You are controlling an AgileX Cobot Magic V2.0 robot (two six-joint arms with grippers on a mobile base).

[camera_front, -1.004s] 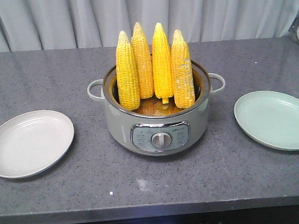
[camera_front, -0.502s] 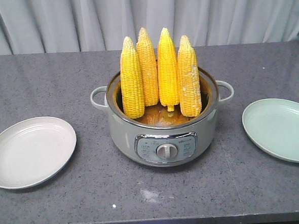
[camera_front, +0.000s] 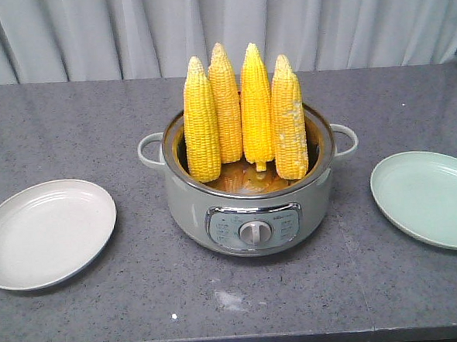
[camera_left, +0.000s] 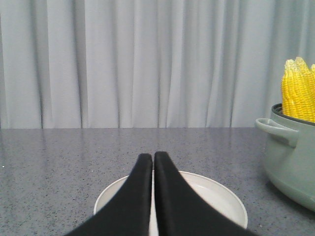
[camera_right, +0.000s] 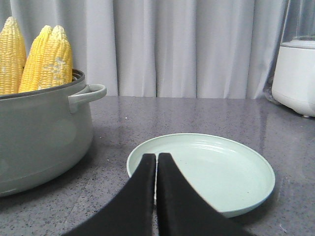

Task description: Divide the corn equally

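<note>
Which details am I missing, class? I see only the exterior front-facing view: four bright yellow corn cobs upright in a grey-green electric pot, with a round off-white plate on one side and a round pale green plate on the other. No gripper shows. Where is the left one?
Observer: The left gripper is shut and empty, aimed across the round off-white plate.
Operator: And the right one?
Observer: The right gripper is shut, holding nothing, aimed across the round pale green plate.
Operator: Is there anything beyond that plate?
Observer: A white plastic appliance stands on the grey counter, at its far right.
</note>
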